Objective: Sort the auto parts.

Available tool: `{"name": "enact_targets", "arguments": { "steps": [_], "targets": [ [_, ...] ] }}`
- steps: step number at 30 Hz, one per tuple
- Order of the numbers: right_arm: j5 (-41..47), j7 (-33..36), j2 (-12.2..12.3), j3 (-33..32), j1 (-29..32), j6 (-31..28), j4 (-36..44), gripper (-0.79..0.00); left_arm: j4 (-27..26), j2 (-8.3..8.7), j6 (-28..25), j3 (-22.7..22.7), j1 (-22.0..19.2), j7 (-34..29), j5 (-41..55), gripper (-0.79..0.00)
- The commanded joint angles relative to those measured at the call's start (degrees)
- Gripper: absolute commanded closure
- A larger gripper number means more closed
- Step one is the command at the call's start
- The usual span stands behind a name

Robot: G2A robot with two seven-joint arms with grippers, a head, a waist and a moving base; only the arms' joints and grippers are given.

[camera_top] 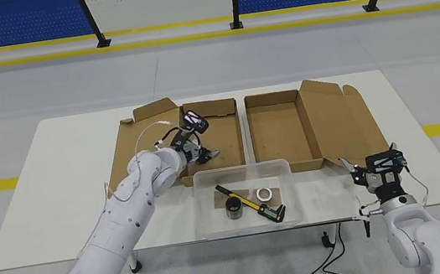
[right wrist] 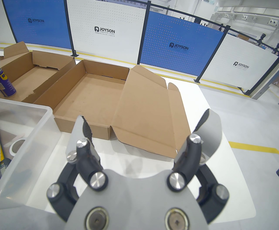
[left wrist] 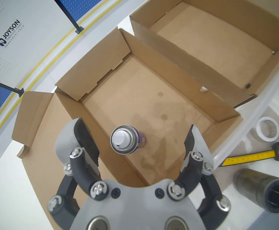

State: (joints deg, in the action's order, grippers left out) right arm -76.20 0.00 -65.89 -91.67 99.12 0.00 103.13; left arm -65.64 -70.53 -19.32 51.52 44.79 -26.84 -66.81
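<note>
Over the table (camera_top: 57,185), top view: left arm stretched forward, left gripper (camera_top: 205,153) above the left box (camera_top: 223,128), near its bin-side wall. Right gripper (camera_top: 374,170) sits at the near right edge, beside the right box (camera_top: 278,129) flap. Bin (camera_top: 241,168) holds caliper (camera_top: 250,203), cylinder (camera_top: 235,207), tape roll (camera_top: 265,191).

Left wrist view: fingers spread wide, gripping nothing. Can (left wrist: 124,139) stands upright on the box floor below, touching neither pad.

Right wrist view: right gripper wide apart, holding nothing, above the table. Can upright in left box.
</note>
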Motion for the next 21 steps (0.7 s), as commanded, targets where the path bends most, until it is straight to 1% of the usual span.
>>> {"name": "enact_targets", "arguments": {
  "steps": [1, 4, 6, 9, 11, 13, 16, 18, 21],
  "targets": [
    [0.0, 0.0, 0.0, 0.0, 0.0, 0.0, 0.0, -0.785, -5.28, 0.83, -0.71, 2.51, 2.61, -1.82, 1.58, -0.785],
    [0.0, 0.0, 0.0, 0.0, 0.0, 0.0, 0.0, -0.785, -13.01, 1.97, -2.44, 5.88, 6.35, -6.04, 4.25, -0.785],
    [0.0, 0.0, 0.0, 0.0, 0.0, 0.0, 0.0, -0.785, -17.71, 2.58, -4.6, 7.7, 8.64, -9.76, 7.53, -0.785],
    [0.0, 0.0, 0.0, 0.0, 0.0, 0.0, 0.0, -0.785, -23.04, 3.23, -8.08, 8.88, 11.06, -16.41, 12.13, -0.785],
    [0.0, 0.0, 0.0, 0.0, 0.0, 0.0, 0.0, -0.785, -24.94, 3.46, -9.78, 8.75, 11.99, -21.08, 15.54, -0.785],
    [0.0, 0.0, 0.0, 0.0, 0.0, 0.0, 0.0, -0.785, -26.24, 3.53, -10.48, 8.18, 12.04, -25.05, 18.11, -0.785],
    [0.0, 0.0, 0.0, 0.0, 0.0, 0.0, 0.0, -0.785, -26.14, 3.43, -11.15, 6.39, 11.69, -29.15, 20.9, -0.785],
    [0.0, 0.0, 0.0, 0.0, 0.0, 0.0, 0.0, -0.785, -25.18, 3.25, -11.2, 5.11, 11.0, -30.96, 22.46, -0.671],
    [0.0, 0.0, 0.0, 0.0, 0.0, 0.0, 0.0, -0.785, -23.19, 2.94, -11.2, 3.08, 9.56, -33.88, 23.99, -0.56]
  ]
}}
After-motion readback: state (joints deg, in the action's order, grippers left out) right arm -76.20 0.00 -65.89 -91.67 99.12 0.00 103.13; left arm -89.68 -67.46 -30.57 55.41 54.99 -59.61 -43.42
